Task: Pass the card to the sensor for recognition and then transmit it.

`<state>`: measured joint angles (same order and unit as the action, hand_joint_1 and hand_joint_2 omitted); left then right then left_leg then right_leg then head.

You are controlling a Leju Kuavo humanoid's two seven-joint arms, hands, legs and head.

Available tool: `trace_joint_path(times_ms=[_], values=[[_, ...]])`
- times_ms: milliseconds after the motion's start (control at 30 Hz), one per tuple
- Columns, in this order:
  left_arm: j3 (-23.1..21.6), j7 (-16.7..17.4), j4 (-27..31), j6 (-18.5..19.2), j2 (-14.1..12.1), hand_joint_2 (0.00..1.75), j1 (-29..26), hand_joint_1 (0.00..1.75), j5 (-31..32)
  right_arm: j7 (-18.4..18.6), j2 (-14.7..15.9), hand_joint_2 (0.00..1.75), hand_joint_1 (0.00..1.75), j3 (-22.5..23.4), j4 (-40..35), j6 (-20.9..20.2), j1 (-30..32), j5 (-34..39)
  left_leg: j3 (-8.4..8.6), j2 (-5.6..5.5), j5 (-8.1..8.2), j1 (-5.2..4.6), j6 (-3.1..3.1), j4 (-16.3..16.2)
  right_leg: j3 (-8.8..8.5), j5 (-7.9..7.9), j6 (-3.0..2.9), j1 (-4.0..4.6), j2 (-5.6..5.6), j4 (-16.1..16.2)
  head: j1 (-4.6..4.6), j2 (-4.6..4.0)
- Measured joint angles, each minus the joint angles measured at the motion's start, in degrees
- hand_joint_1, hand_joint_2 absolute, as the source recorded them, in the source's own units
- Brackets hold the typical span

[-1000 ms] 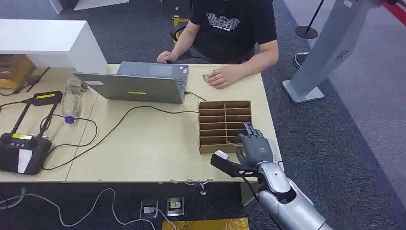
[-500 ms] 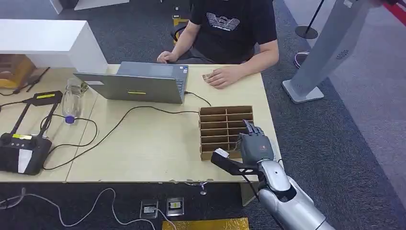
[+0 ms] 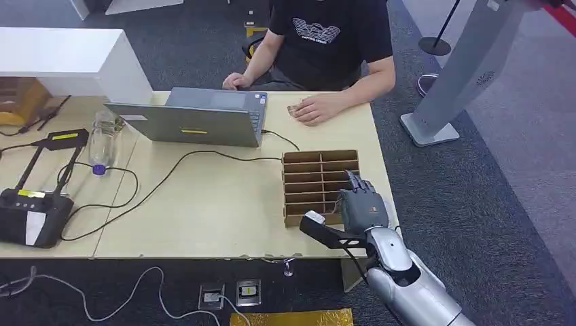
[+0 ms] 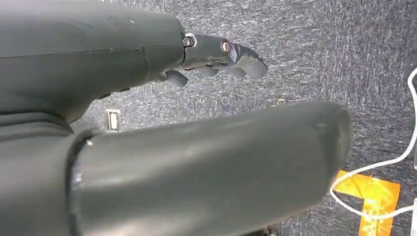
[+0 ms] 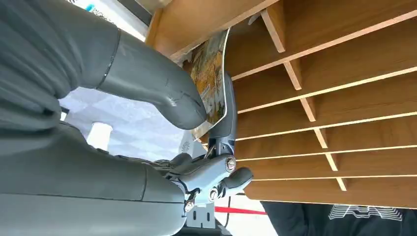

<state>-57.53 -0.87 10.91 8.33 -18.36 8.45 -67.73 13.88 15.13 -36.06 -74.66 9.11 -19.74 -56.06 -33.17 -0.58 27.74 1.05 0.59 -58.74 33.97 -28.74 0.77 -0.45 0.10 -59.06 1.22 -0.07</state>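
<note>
A card (image 5: pixel 210 73) with a printed picture stands in a near slot of the brown slotted box (image 3: pixel 318 160) at the table's right front. My right hand (image 3: pixel 361 205) reaches into that slot; in the right wrist view its thumb (image 5: pixel 162 88) and a dark finger (image 5: pixel 229 110) pinch the card from both sides. My left hand (image 4: pixel 216 51) hangs over grey carpet, its fingers loosely spread and holding nothing. A black device (image 3: pixel 30 216) with cables lies at the table's left front.
A person sits at the far side with one hand (image 3: pixel 319 107) flat on the table next to a small card (image 3: pixel 293 109). A grey laptop (image 3: pixel 193 119), a clear bottle (image 3: pixel 102 139) and a black cable (image 3: pixel 170 173) lie on the table (image 3: pixel 204 217). A grey stand (image 3: pixel 462 75) rises at the right.
The slotted box has slid a little toward the table's near edge together with my right hand in it. Since half a second ago nothing visibly moved.
</note>
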Motion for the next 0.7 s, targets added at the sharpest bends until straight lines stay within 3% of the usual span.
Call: trace_joint_path(times_ms=[267,533,700], values=[[0.0,0.0,0.0,-0.57,-0.02,0.0,0.0,0.0,-0.35,-0.61,0.0,1.75,1.75,0.44,-0.75,2.05,-0.34,-2.69,-0.02,-0.01,-0.02,0.0,0.02,0.0,-0.02,0.01,0.0,0.0,-0.01,-0.02,0.0,0.0],[-0.2,-1.99,0.0,-0.37,-0.31,0.0,0.03,0.0,0.53,-4.07,-1.49,1.75,1.75,7.13,-15.09,-5.71,-7.16,-7.26,0.01,-0.01,-0.05,0.0,0.06,-0.01,0.01,0.02,-0.01,0.0,-0.02,-0.07,0.0,0.0],[-1.14,-2.71,0.0,0.22,-0.31,0.0,-0.01,0.0,1.36,-5.55,-2.14,1.75,1.75,10.78,-21.95,-7.06,-10.84,-6.78,0.0,-0.04,-0.05,0.01,0.06,0.0,0.0,0.01,-0.02,0.01,-0.03,-0.08,0.0,0.0]])
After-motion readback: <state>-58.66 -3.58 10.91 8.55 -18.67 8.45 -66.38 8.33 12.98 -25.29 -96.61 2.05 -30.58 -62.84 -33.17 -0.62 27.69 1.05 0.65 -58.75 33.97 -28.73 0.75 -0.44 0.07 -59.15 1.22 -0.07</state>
